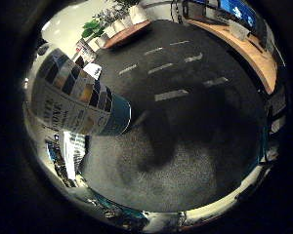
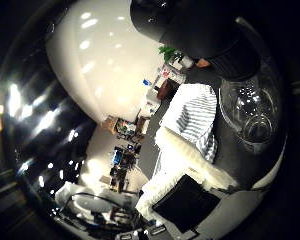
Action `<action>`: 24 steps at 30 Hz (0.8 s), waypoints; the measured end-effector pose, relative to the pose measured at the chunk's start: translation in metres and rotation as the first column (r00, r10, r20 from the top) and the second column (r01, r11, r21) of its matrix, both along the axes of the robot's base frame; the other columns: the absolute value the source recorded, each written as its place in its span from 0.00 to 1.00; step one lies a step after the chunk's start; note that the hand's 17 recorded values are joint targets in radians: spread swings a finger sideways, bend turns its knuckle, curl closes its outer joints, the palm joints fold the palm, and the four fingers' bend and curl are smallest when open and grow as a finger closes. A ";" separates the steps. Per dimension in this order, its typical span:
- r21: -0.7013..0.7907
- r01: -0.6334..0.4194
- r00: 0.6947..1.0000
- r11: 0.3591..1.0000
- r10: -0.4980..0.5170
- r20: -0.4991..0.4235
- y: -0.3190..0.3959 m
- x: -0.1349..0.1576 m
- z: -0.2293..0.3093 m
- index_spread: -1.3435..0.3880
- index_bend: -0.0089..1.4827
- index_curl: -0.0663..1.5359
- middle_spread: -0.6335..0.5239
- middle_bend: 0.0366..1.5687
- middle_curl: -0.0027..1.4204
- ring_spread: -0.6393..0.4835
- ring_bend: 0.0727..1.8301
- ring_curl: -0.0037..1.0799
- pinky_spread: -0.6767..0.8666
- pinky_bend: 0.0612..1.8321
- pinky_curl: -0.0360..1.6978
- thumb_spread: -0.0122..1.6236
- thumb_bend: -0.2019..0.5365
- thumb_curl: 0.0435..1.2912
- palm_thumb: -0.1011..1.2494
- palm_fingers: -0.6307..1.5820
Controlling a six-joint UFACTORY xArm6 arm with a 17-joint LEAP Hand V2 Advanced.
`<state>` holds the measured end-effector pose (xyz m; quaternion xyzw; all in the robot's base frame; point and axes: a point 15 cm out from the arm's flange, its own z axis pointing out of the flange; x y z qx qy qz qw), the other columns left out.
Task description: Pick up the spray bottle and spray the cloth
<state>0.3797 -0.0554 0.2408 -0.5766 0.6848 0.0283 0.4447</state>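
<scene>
Closest to the palm is the spray bottle (image 2: 251,112), its clear rounded body filling one side of the thumb-side view. A broad black mass above it is most likely its spray head, though I cannot say that for certain. So the task's thing sits right against the palm side of the hand, upright on the dark grey worktop (image 1: 200,146). Whether the hand has closed round it, or is only drawn up beside it, cannot be told, since neither view shows enough of the hand. That worktop is the largest thing in sight, a speckled mat-like surface marked with pale stripes and bordered by a wooden edge (image 1: 256,56) on its far side. Next in size is a cylindrical tin (image 1: 75,95) with a patchwork label and a teal base, standing on the worktop. It looks unrelated to the job and probably just needs keeping clear of. The striped cloth (image 2: 192,112) lies bunched up in folds just beside the bottle, probably put there so the spray can reach it. A pale fluffy strip (image 2: 187,152) lies along the cloth's edge, and a small black square object (image 2: 185,202) lies beyond that, near the worktop's rim.
</scene>
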 end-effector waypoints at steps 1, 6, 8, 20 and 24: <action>0.012 0.003 1.000 1.000 -0.003 0.001 0.002 -0.001 -0.003 0.67 0.12 0.22 0.55 0.23 0.29 0.58 0.31 0.29 0.54 0.21 0.17 0.72 0.25 0.19 0.52 0.47; 0.025 0.005 1.000 1.000 -0.005 0.014 0.005 -0.002 -0.006 0.64 0.12 0.23 0.47 0.29 0.32 0.48 0.40 0.33 0.42 0.26 0.16 0.72 0.25 0.20 0.56 0.55; 0.031 0.006 1.000 0.999 -0.007 0.021 0.006 -0.001 -0.005 0.62 0.13 0.24 0.43 0.31 0.34 0.44 0.43 0.35 0.37 0.31 0.16 0.72 0.25 0.21 0.57 0.57; 0.035 0.002 0.999 0.999 -0.004 0.047 0.006 0.000 -0.004 0.61 0.20 0.34 0.42 0.34 0.40 0.46 0.38 0.36 0.40 0.34 0.14 0.71 0.25 0.21 0.57 0.44; 0.034 -0.006 0.999 0.999 0.005 0.047 0.010 -0.001 -0.006 0.64 0.16 0.32 0.51 0.25 0.35 0.55 0.31 0.31 0.53 0.34 0.13 0.71 0.24 0.21 0.55 0.38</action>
